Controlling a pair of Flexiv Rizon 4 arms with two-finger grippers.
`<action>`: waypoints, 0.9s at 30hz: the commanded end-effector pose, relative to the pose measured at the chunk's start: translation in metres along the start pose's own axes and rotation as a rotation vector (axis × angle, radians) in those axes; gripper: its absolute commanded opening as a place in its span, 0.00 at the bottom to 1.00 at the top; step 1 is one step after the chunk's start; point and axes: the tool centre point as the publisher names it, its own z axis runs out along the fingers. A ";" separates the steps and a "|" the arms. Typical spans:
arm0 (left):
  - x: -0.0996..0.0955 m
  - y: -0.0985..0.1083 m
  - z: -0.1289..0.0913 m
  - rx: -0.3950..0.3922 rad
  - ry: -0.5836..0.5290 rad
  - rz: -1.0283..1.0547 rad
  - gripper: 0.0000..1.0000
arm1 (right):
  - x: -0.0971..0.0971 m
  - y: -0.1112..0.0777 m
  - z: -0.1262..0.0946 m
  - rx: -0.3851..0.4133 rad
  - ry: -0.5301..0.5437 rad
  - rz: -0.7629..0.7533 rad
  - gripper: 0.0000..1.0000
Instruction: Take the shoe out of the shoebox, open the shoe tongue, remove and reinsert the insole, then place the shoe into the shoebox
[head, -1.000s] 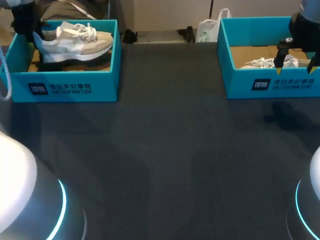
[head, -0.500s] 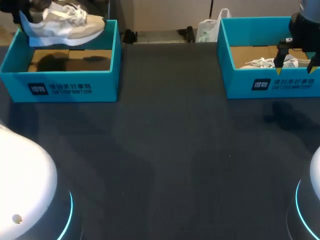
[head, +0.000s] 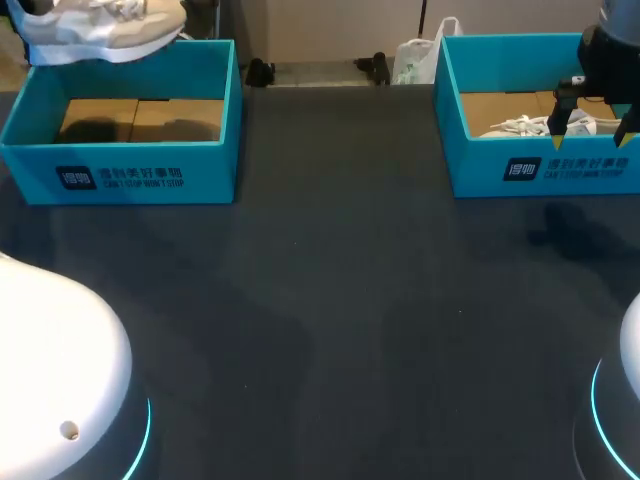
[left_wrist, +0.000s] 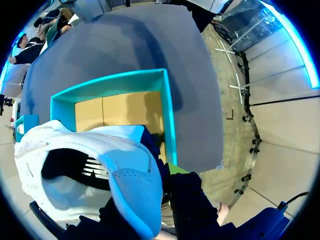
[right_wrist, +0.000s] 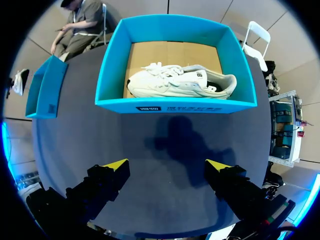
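1. Head view
   - Shoe (head: 95, 25) hangs in the air over the left shoebox (head: 130, 170), which sits at the far left corner of the table (head: 340, 300).
   - Change: a second ago the shoe lay in that box. Half a second ago it was rising at rim height. Now it is clear above the rim, and the cardboard floor is bare.
   - Right gripper (head: 592, 135) has not moved. It hangs over the front wall of the right shoebox (head: 480, 165) at the far right corner, with a second shoe (head: 525, 125) inside.

2. Left wrist view
   - Left gripper (left_wrist: 155, 210) pinches the shoe (left_wrist: 90, 170) at what looks like the heel end. Its tips are mostly hidden behind the shoe.
   - Risk: with a hold at one end, the toe's weight could swing the shoe or work it loose. It would then fall onto the left shoebox (left_wrist: 167, 115) or its rim.

3. Right wrist view
   - Right gripper (right_wrist: 167, 167) is spread and empty above bare table, just before the right shoebox (right_wrist: 175, 107).
   - Risk: the arms are well apart, so a clash seems unlikely yet.
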 end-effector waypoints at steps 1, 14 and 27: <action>-0.001 -0.013 -0.017 -0.036 0.010 -0.008 0.00 | 0.000 0.000 0.000 -0.001 -0.002 0.001 1.00; -0.001 -0.013 -0.017 -0.036 0.010 -0.008 0.00 | 0.000 0.000 0.000 -0.001 -0.002 0.001 1.00; -0.026 -0.044 -0.036 0.015 -0.001 -0.043 0.00 | 0.000 0.000 0.000 -0.001 -0.002 0.001 1.00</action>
